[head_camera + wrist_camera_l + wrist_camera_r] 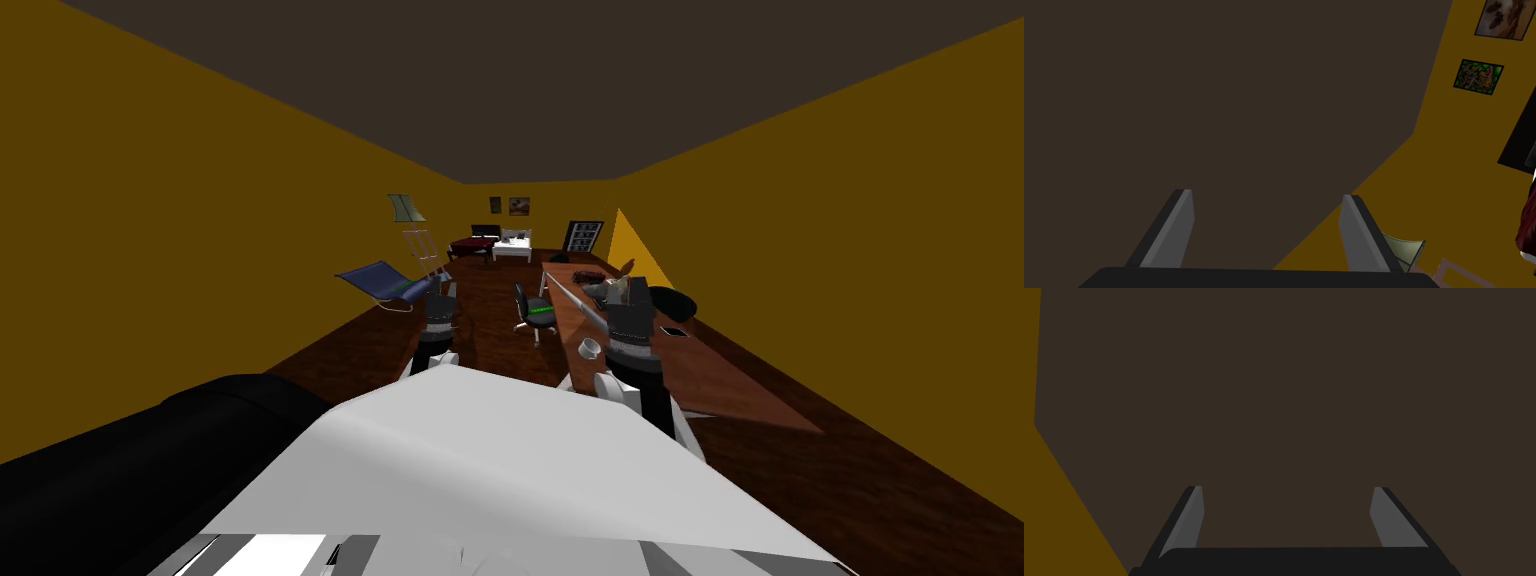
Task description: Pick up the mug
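Right arm [630,335] is rising just ahead of me, over the near end of the long reddish-brown tabletop [730,390]. The right jaws are standing wide apart, gripping nothing and pointing upward. Left arm [437,325] is standing off to the other side over the dark wood floor [340,355], with the left jaws likewise spread wide and empty.

And there it is: the small pale grey mug [589,348] is sitting on the tabletop close to its edge, just beside the right arm, with its open rim showing. By my reading the reach is not yet under way.

To do it well, I'm sending the right arm. That means tipping the wrist down until the mug is showing between the jaws and keeping them wide. Then I'm settling around the body and closing gently so it isn't skidding off the edge.

Further along, a thin flat black object [673,331] is lying on the tabletop, and a black office chair [535,312] is waiting beyond.
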Controlling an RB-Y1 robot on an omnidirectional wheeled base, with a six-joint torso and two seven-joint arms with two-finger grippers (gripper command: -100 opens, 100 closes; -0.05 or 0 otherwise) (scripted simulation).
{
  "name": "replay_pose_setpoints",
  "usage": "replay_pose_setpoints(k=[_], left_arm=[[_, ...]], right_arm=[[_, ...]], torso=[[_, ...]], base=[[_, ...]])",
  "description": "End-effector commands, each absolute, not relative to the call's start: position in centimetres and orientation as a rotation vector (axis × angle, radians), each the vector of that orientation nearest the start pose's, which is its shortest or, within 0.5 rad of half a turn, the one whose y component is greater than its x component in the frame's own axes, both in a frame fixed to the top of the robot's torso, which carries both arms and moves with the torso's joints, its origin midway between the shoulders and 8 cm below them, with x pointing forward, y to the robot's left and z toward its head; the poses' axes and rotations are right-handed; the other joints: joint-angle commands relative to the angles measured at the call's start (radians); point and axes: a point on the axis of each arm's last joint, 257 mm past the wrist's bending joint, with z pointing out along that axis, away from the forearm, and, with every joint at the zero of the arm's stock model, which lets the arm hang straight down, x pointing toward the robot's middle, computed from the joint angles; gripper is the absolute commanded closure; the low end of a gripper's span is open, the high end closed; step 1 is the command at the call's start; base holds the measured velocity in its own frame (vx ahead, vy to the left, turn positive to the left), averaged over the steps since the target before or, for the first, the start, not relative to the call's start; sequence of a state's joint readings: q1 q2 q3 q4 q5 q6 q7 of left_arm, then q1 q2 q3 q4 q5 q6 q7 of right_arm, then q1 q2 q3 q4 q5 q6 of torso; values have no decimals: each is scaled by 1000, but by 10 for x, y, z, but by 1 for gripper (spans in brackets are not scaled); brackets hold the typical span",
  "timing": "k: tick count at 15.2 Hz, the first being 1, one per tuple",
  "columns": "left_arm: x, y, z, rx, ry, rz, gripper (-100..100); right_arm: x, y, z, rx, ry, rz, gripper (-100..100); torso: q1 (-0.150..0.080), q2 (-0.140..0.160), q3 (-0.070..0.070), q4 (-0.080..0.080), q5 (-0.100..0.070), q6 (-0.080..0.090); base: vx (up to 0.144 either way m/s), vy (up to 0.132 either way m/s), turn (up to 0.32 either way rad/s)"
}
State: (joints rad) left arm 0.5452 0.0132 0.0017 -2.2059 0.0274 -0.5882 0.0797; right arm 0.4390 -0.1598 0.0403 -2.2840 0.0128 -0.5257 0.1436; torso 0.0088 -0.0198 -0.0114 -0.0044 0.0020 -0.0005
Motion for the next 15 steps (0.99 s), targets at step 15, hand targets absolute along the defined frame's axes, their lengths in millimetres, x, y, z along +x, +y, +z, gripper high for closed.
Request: replay_pose_setpoints(k=[15], left_arm=[[338,288,-6,-718,599,-1368,0]], right_arm=[[356,-201,-39,5,1094,880,-100]], torso=[[-3,2,1,0,-1,0]], base=[[254,79,101]])
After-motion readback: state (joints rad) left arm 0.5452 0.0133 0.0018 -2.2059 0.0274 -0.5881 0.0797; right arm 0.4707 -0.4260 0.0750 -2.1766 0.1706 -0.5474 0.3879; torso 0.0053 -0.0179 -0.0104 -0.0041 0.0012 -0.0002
